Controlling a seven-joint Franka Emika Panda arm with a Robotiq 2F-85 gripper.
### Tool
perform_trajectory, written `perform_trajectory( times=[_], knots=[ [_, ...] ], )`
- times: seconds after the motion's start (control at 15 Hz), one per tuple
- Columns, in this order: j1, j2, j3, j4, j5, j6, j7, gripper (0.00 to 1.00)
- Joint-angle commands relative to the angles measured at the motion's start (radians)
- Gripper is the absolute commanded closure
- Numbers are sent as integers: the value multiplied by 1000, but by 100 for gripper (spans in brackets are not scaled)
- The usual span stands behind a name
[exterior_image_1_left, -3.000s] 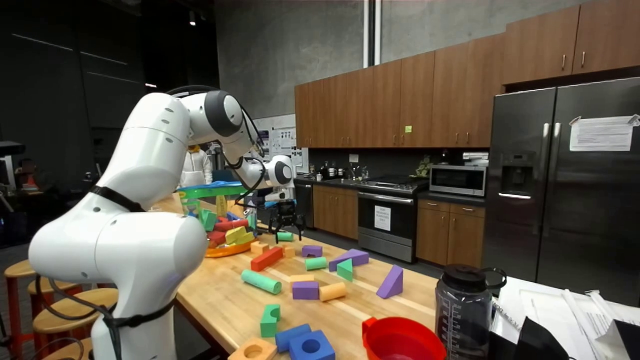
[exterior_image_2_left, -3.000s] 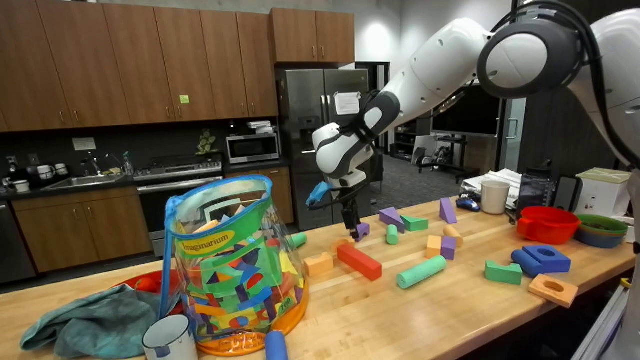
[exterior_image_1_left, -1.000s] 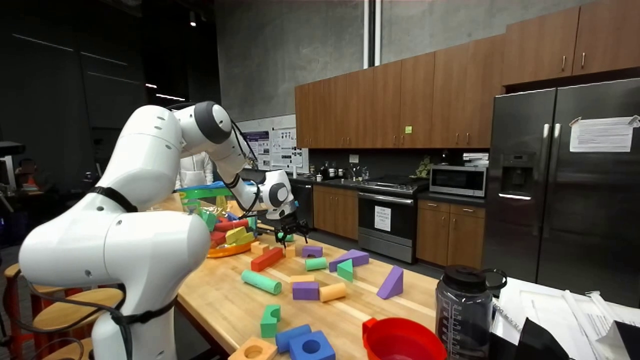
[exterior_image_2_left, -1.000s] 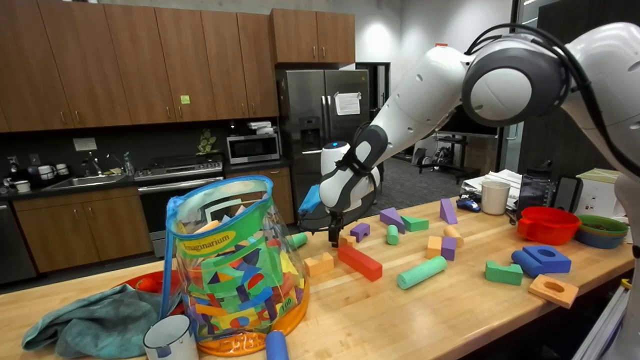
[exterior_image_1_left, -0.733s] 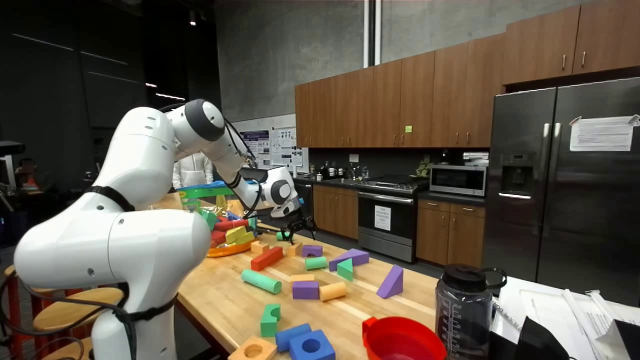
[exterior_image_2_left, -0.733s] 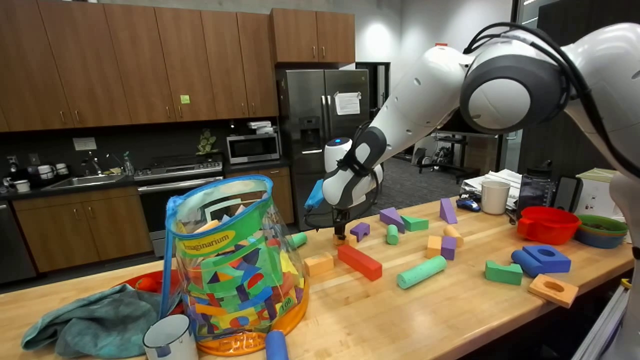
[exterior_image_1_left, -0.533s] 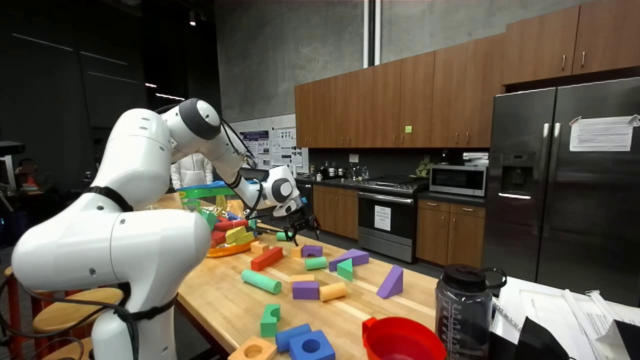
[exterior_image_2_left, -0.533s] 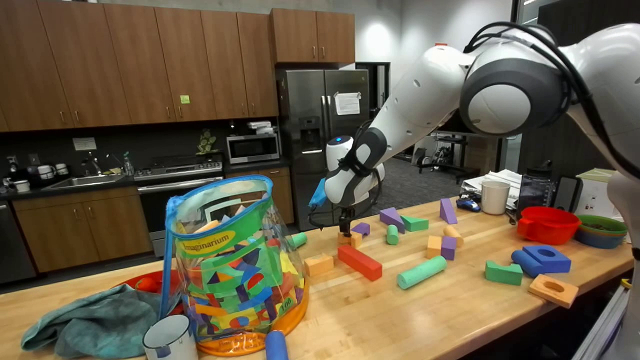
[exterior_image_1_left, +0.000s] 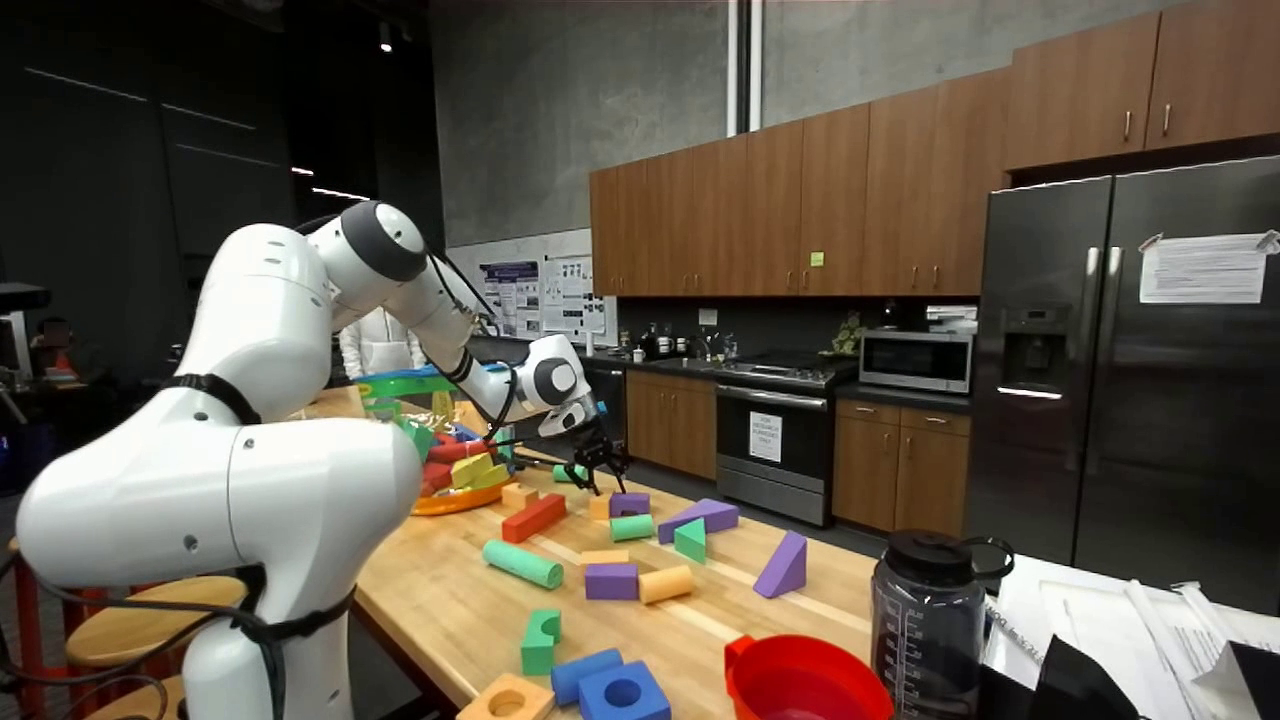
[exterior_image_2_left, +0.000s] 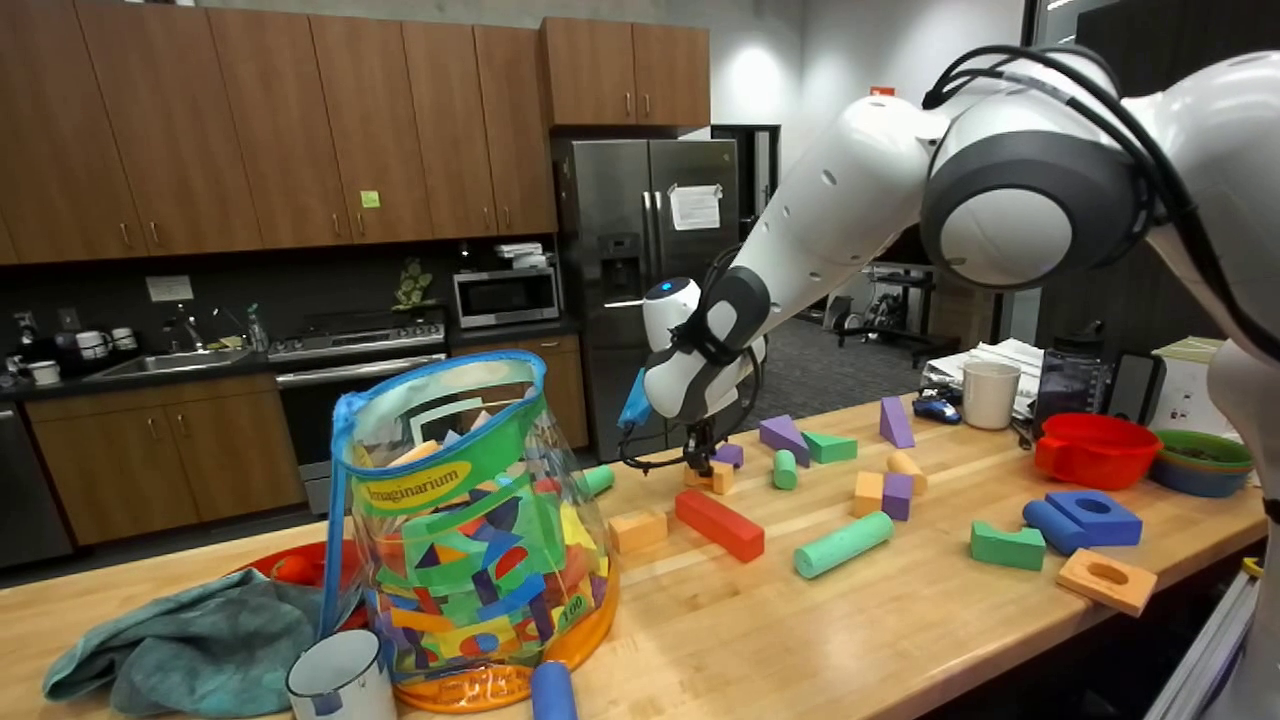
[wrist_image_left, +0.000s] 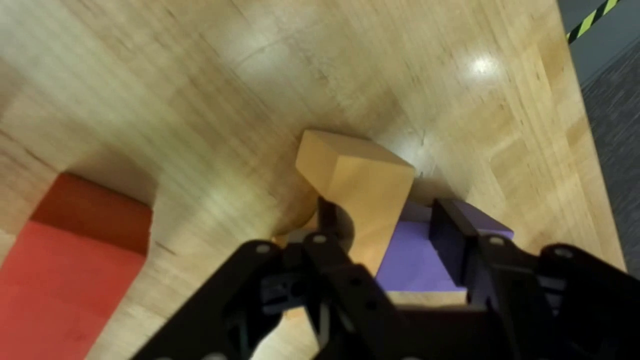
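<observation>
In the wrist view my gripper (wrist_image_left: 387, 220) stands partly open, its two fingers apart, low over the wooden table. An orange arch block (wrist_image_left: 372, 185) lies between them; the left finger sits at its curved cut-out. The right finger (wrist_image_left: 445, 235) is apart from the orange block and over or against a purple arch block (wrist_image_left: 415, 260), whose ends are partly hidden. The orange block (exterior_image_1_left: 600, 507) and purple block (exterior_image_1_left: 630, 504) sit side by side in both exterior views, right below the gripper (exterior_image_2_left: 700, 468). A red block (wrist_image_left: 75, 280) lies to the left in the wrist view.
A clear bag of blocks (exterior_image_2_left: 480, 560) stands near the arm's reach. A green cylinder (exterior_image_1_left: 631, 528), purple wedge (exterior_image_1_left: 700, 516) and long green cylinder (exterior_image_1_left: 522, 563) lie nearby. A red bowl (exterior_image_1_left: 805, 680) and a bottle (exterior_image_1_left: 925, 620) stand farther off. The table's edge runs close behind the blocks.
The gripper has come down and across toward the purple block, and its fingers have drawn closer together. The orange block has slid up beside the purple one, which has shifted slightly.
</observation>
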Motion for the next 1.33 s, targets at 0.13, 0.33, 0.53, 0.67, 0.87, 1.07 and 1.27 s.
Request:
perform_trajectory(
  times=[0.13, 0.33, 0.53, 0.67, 0.87, 1.07, 1.27],
  knots=[
    [27, 3, -12, -20, 7, -14, 0, 82],
    [38, 0, -16, -29, 7, -12, -1, 85],
    [57, 0, -29, -37, 13, -10, -1, 86],
    [70, -5, -36, -46, 8, -11, -1, 86],
    [102, -48, -58, -74, -25, -44, -1, 86],
    [168, -82, -133, -110, -43, -64, -1, 86],
    [252, -100, -240, -140, -32, -53, -1, 86]
  ],
)
